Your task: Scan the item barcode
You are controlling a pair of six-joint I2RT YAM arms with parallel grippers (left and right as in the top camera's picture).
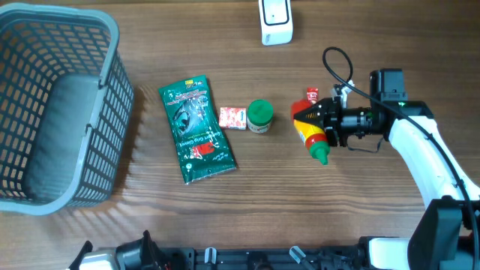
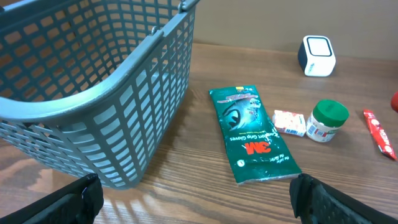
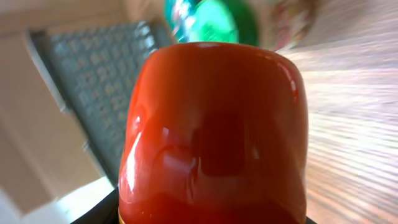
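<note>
we start at the far left, where the grey basket (image 1: 52, 112) sits on the wooden table (image 1: 300, 214), its slatted wall filling much of the left wrist view. the left gripper (image 2: 199, 202) hangs high in front of it. we see its fingers (image 2: 68, 199) spread wide to both bottom corners of that view, with nothing between them.

moving right, the green glove packet (image 1: 196, 130) lies flat, printed face up, near the basket but apart from it. just beside its right edge comes the small box (image 1: 232, 117), red and white. close by that stands the jar (image 1: 260, 116) with the green lid, upright. up at the far edge of the table, the white scanner (image 1: 276, 20) stands well apart from everything else.

on we go: a red sachet (image 1: 312, 94) lies just behind the right gripper (image 1: 321, 120), and here the fingers are clamped round the red body of the sauce bottle (image 1: 309, 133). the bottle is on its side, green cap pointing toward the near edge of the table. it is to the right of the jar and well short of the scanner. it hangs well above the wood. in the right wrist view the bottle's glossy red body fills the frame, with the jar's lid a green blur behind it.
</note>
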